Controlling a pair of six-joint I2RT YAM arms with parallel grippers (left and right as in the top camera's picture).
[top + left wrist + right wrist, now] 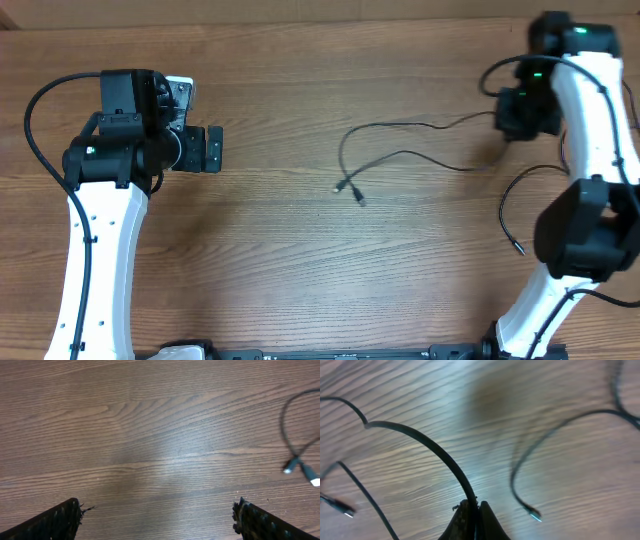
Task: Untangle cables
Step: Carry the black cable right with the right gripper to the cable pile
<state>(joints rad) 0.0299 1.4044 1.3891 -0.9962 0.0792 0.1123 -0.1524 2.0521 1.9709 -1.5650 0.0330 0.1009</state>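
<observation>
Near the left edge, the left black two-finger gripper (157, 510) hovers with its fingers spread wide, holding nothing. The thin black flexible cables (400, 155) run from the middle of the brown wooden table (300, 280) toward the right edge, with two small plug ends (350, 190) side by side mid-table. Near the far right corner, the right black gripper (474, 510) is pinched tight on one cord. Separation looks under way; the next move calls for drawing that cord clear of its neighbour
</observation>
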